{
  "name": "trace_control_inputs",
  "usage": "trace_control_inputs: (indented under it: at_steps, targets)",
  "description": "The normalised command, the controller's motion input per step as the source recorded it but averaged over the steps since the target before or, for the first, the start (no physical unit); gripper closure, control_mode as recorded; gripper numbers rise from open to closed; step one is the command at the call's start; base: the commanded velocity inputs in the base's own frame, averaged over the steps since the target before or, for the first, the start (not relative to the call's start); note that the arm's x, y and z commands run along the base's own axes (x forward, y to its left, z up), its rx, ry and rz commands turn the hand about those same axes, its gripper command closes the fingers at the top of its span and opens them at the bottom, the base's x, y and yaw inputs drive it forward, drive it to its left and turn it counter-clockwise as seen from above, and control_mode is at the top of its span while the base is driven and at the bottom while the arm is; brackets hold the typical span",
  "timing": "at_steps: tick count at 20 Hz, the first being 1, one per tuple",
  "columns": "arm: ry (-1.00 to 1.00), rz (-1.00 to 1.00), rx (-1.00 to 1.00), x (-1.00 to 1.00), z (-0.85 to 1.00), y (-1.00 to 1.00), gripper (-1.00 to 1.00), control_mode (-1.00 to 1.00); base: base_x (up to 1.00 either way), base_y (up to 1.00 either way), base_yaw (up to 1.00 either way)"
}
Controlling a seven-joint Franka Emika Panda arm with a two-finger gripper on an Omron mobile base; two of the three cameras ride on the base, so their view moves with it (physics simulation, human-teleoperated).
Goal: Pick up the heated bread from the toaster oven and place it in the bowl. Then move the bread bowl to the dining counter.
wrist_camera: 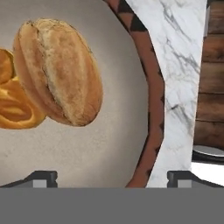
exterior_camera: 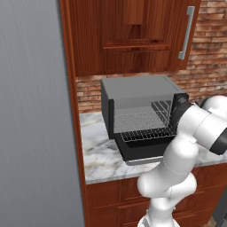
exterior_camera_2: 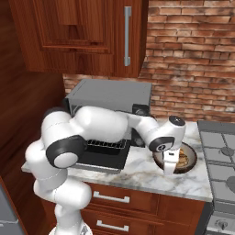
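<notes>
Pincer (exterior_camera_2: pixel 169 170) over bowl (exterior_camera_2: pixel 190 164), fingers apart; hand view reveals bread (wrist_camera: pixel 59 72) inside.

- Toaster oven (exterior_camera: pixel 137 95): boxy grey, black door dropped open, silver wire rack (exterior_camera: pixel 144 126) bare, standing on marble top below wooden cabinets.
- Bowl (wrist_camera: pixel 151 109): shallow, beige inside, brown patterned rim, on marble right of oven.
- Heated bread (wrist_camera: pixel 15 107): lumpy golden-orange, lying in bowl, touching a crusty tan loaf (wrist_camera: pixel 59 70).

One boxy grey metal toaster oven (exterior_camera: pixel 137 106) with one silver wire rack (exterior_camera: pixel 146 128). One round beige brown-rimmed bowl (wrist_camera: pixel 146 109). Two bread pieces: one crusty tan roll (wrist_camera: pixel 59 72), one lumpy golden-orange piece (wrist_camera: pixel 15 107).
</notes>
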Motion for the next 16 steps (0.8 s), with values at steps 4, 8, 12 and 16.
trace_control_inputs:
  at_steps: [4, 8, 12, 16]
  targets:
    - [0.03, -0.07, 0.03, 0.0, -0.25, 0.01, -1.0, -1.0, 0.0, 0.0, 0.0]
    - [0.0, -0.06, 0.0, 0.15, -0.1, 0.0, -1.0, -1.0, 0.0, 0.0, 0.0]
    - [0.0, -0.06, 0.0, 0.16, -0.19, 0.0, -1.0, -1.0, 0.0, 0.0, 0.0]
    - [0.03, -0.06, 0.0, 0.0, -0.35, 0.0, 1.0, -1.0, 0.0, 0.0, 0.0]
